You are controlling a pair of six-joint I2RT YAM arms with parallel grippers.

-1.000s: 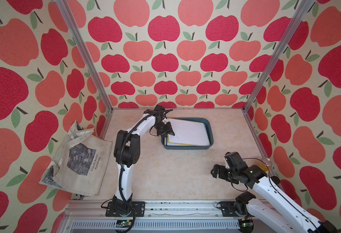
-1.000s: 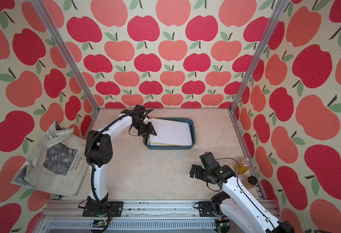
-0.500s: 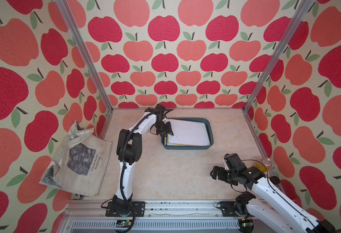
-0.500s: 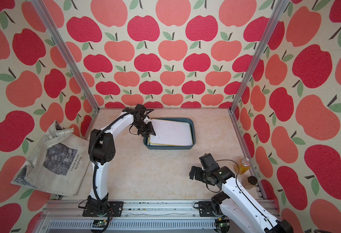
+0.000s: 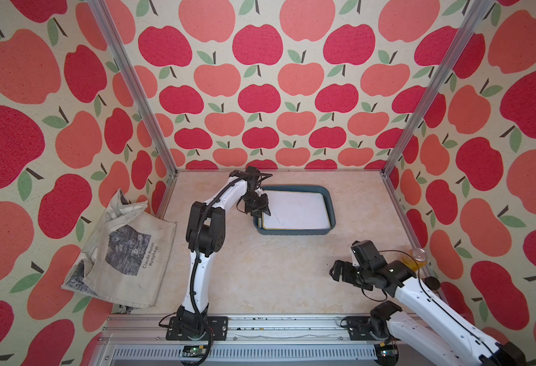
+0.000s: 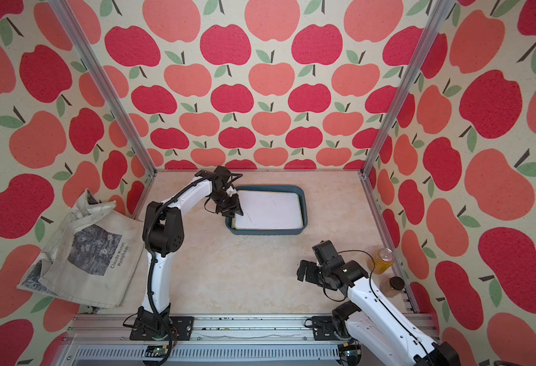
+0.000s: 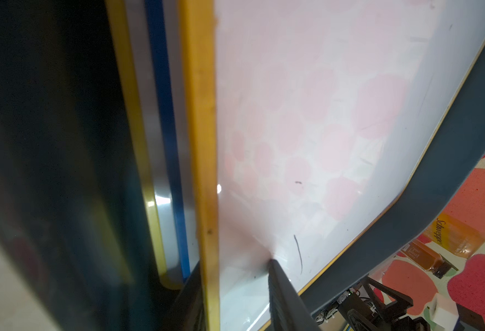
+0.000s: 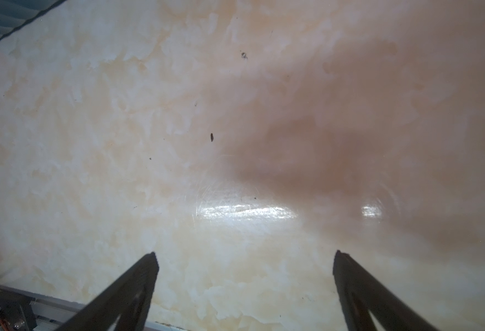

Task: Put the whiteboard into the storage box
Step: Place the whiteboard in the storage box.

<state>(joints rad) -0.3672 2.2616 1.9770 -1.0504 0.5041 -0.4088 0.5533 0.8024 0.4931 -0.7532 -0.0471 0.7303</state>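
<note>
My L pincer (image 5: 261, 211) is clamped on the whiteboard (image 5: 296, 209) at the short edge nearest my arm. One finger (image 7: 281, 289) is on the white face, the other under the yellow frame. Board: glossy white, few pen marks, rounded corners. It lies in the storage box (image 5: 292, 233) atop a stack (image 7: 163, 114) w/ blue + yellow rims, held edge raised off them. Far edge sits close to the box wall. R pincer (image 8: 244, 258) gapes wide, nothing in it, over bare table (image 5: 276, 269), well apart.
</note>
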